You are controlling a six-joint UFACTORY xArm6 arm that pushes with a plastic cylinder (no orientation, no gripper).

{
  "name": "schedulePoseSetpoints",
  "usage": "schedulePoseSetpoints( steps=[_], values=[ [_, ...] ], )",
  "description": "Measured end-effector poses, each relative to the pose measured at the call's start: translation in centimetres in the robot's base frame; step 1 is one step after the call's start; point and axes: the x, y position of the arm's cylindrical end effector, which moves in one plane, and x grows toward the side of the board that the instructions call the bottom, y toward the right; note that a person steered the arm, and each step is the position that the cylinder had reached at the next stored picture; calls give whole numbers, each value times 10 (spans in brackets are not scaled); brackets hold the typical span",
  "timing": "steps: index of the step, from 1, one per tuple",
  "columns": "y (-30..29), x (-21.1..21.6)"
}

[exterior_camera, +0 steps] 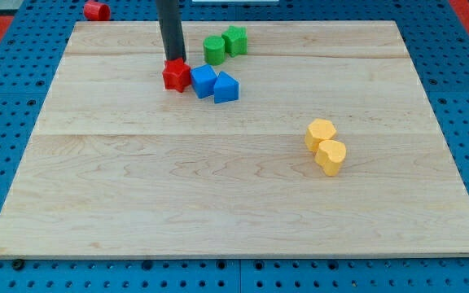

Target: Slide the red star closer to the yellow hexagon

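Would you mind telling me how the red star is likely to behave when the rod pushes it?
The red star looks squat and flat-bottomed, so it should slide rather than roll or tip. My tip sits at its far edge. Its points may make it rotate, and the blue block touching it will probably be shoved along.

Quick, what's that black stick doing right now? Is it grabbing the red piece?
No gripper here: just a rod that holds nothing.
My tip sits at the top edge of the red star, apparently touching it.
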Motion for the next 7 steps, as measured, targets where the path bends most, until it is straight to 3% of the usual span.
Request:
schedulePoseSetpoints(
  steps=[1, 3, 4, 5, 6, 7],
  values=[
    [0, 48],
    [0, 91],
    [-69, 96],
    [-92, 99],
    [-32, 134],
    [24, 134]
  ],
)
